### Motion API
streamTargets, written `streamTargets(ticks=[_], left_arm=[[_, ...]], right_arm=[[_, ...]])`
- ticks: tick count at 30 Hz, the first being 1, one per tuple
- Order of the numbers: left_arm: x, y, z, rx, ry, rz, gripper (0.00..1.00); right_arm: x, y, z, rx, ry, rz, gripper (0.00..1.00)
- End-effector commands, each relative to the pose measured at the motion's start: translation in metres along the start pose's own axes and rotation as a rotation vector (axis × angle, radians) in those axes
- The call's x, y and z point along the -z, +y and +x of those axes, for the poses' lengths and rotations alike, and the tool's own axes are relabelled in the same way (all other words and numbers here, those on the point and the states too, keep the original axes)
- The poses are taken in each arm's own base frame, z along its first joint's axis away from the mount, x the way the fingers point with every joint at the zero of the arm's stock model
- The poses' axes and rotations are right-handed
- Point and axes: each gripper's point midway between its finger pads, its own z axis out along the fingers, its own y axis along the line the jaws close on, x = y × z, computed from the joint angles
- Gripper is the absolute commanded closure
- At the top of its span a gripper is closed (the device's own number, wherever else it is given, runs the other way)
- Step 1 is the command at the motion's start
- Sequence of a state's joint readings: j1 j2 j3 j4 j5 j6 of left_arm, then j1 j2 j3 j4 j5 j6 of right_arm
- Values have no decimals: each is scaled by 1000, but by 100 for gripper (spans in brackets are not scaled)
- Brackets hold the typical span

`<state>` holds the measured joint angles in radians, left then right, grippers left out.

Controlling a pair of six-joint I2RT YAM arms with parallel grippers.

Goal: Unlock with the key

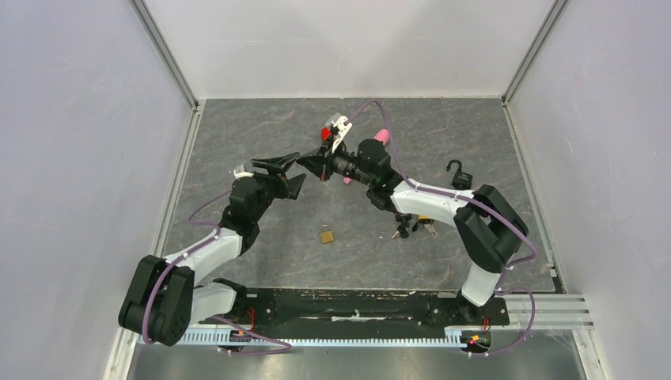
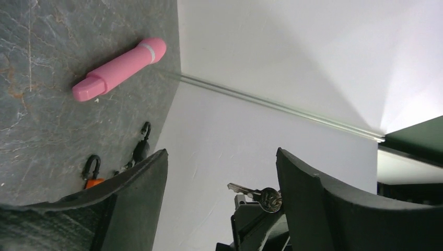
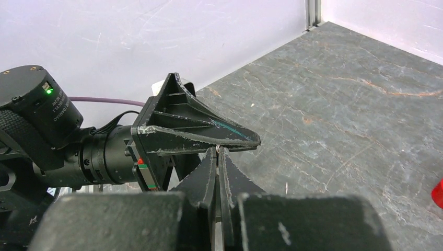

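**A:** Entry one, the key: where is it recorded?

**B:** The key (image 2: 255, 194) is gripped at the tip of the right gripper (image 3: 219, 156), whose jaws are pressed flat together on it. It is held in the air over the middle of the bench (image 1: 261, 127), towards the far edge.

**A:** And relative to the other hand?

**B:** The left gripper (image 1: 300, 169) is spread wide and nothing is held in it. The key is found between its two fingers, with its head close beside one of them. Contact cannot be told.

**A:** Entry two, the lock?

**B:** A brass padlock (image 1: 327, 236) is laid flat on the bench, near the middle and towards the near edge, well apart from both grippers.

**A:** Other stock?

**B:** A black padlock (image 1: 458, 174) with its shackle swung open is listed by the right edge. A bunch of keys (image 1: 412, 229) is partly covered by the right arm. A pink cylinder (image 2: 120, 68) is laid towards the far edge.
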<state>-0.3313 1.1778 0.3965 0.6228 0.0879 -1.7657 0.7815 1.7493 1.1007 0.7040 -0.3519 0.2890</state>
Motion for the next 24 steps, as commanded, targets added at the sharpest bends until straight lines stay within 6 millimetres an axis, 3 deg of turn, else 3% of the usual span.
streamTargets(ticks=[1, 4, 10, 24], left_arm=[[3, -41, 4, 80, 12, 128, 23], [8, -46, -1, 107, -12, 155, 30], [16, -58, 0, 121, -13, 196, 33], [25, -63, -7, 84, -64, 210, 43]], right_arm=[[-13, 12, -17, 38, -73, -68, 100], [-12, 10, -7, 43, -54, -72, 100], [-7, 10, 8, 36, -40, -81, 100], [18, 12, 10, 69, -33, -73, 100]])
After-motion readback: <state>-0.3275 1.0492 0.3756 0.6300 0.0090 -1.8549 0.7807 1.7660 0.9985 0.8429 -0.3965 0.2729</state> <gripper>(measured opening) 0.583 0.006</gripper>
